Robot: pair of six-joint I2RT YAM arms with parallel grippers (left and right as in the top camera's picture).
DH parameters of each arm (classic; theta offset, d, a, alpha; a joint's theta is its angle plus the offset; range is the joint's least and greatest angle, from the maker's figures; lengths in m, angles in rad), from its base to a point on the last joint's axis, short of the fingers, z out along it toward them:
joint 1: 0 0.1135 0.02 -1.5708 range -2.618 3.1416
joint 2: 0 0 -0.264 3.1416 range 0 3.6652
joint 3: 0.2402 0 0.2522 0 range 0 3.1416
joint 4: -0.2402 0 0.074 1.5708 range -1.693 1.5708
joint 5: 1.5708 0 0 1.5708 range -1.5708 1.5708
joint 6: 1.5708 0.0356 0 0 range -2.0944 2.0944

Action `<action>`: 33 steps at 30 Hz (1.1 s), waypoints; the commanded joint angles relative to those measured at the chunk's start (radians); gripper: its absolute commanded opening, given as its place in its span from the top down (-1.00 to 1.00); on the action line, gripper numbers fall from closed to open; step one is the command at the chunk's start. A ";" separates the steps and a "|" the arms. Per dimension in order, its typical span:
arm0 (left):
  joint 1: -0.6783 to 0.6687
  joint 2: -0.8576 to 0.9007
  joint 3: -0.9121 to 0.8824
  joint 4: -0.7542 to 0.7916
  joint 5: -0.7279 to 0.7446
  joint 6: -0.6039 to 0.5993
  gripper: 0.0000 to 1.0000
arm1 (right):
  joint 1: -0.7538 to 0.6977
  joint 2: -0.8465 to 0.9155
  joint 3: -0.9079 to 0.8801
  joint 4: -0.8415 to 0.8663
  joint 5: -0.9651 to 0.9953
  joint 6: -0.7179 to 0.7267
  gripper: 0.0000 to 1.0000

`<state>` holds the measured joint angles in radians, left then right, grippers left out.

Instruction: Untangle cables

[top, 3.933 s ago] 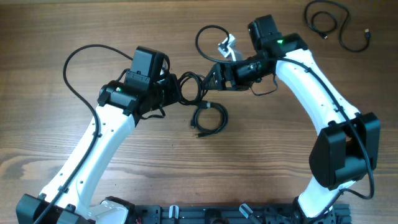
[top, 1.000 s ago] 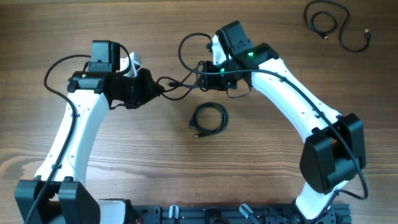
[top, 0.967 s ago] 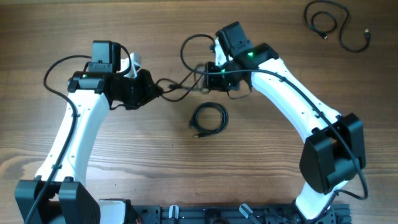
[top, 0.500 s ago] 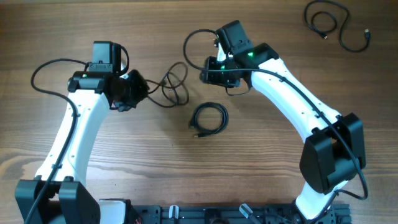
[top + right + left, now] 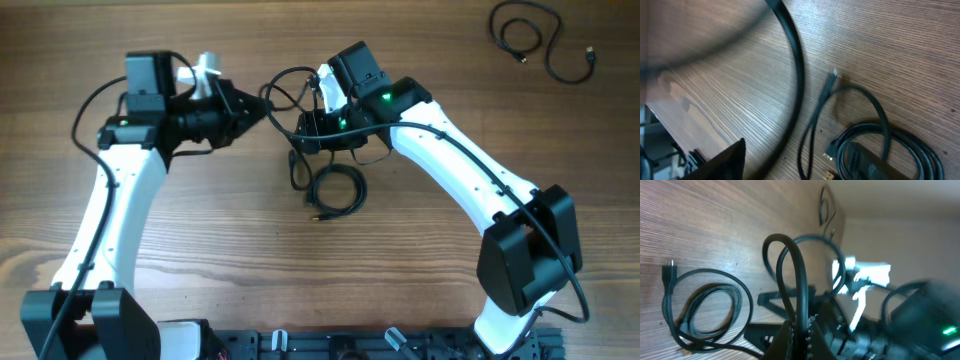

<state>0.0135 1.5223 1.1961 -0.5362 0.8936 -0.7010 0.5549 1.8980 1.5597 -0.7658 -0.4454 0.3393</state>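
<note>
My left gripper [image 5: 252, 108] is shut on a loose black cable [image 5: 283, 88], whose loops rise between the two grippers and trail down to the table at the left of a coiled cable [image 5: 337, 190]. In the left wrist view the fingers [image 5: 790, 337] pinch this cable's loop [image 5: 800, 280], with the coiled cable [image 5: 707, 270] lying below left. My right gripper [image 5: 305, 132] is open and empty just above the coil. In the right wrist view its jaws stand wide apart over the coil [image 5: 900, 134] and a thin cord end with a plug [image 5: 827, 90].
A third black cable [image 5: 545, 40] lies in loose loops at the far right corner of the wooden table [image 5: 450, 280]. The two grippers are close together near the table's middle back.
The right gripper has closed a little and moved left and down over the coil. The left gripper has moved up and forward, still holding the cable.
</note>
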 commanded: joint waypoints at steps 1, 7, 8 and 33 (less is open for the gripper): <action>0.093 0.002 0.006 0.042 0.140 -0.146 0.92 | 0.011 -0.004 0.002 -0.017 -0.021 -0.052 -0.37; 0.192 0.002 0.006 0.233 0.471 -0.274 0.92 | 0.011 0.044 0.002 -0.024 0.007 -0.018 -0.37; 0.192 0.002 0.006 0.256 0.486 -0.281 0.92 | 0.011 0.055 0.002 -0.024 0.008 -0.001 -0.36; 0.217 0.002 0.006 -0.242 -0.232 -0.061 -0.01 | -0.502 0.075 0.003 -0.050 -0.211 0.137 0.91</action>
<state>0.2276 1.5242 1.1999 -0.7483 0.7578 -0.7822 0.0513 1.9656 1.5600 -0.8062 -0.6888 0.4519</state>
